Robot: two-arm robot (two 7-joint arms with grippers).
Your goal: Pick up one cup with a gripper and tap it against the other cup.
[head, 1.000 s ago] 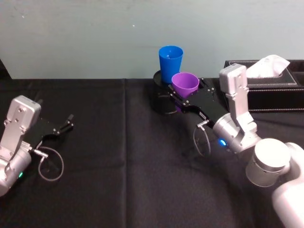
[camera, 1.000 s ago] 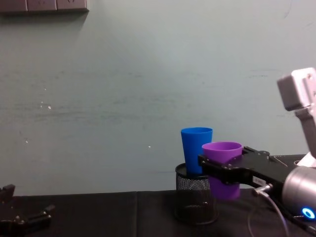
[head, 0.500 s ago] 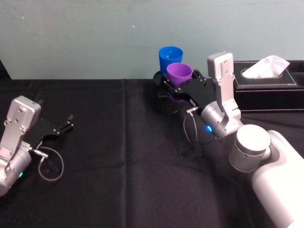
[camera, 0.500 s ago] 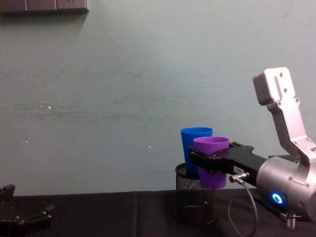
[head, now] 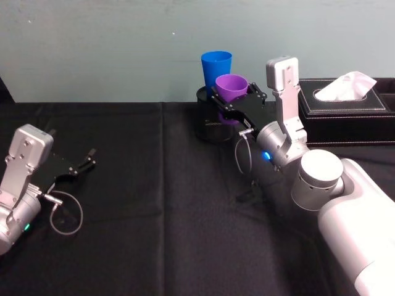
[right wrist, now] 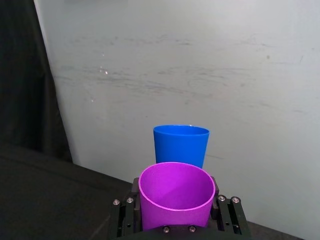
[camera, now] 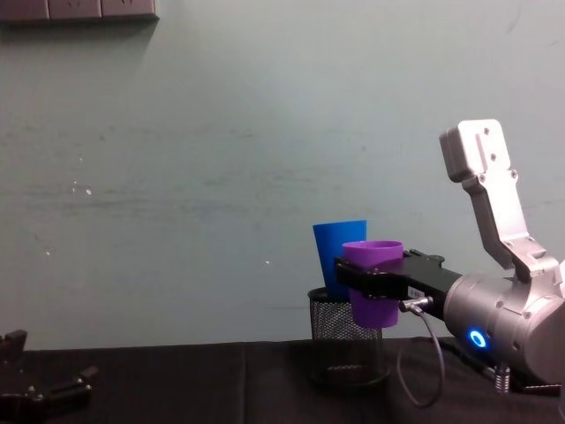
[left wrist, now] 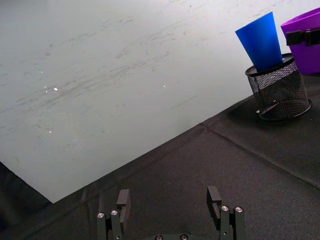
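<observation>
Forward goes the right gripper (head: pixel 231 100), jaws clamped mid-wall on the light, slippery purple tumbler (head: pixel 232 85), apparently nudging the blue tumbler (head: pixel 215 66) askew in its mesh pen holder (head: pixel 205 126) at the far edge of the desk (head: pixel 154 185), while the left gripper (head: pixel 82 165) idles, spread, near the left edge.

The right gripper (head: pixel 233 97) holds the purple cup (head: pixel 231 88) between its fingers at the front right of the black mesh pen holder (head: pixel 207 123), just in front of the blue cup (head: pixel 216 66) standing in that holder. Far to the holder's left, the left gripper (head: pixel 83 164) rests on the black counter (head: pixel 160 209) with its fingers spread. A tissue box (head: pixel 345 117) sits to the holder's right.
</observation>
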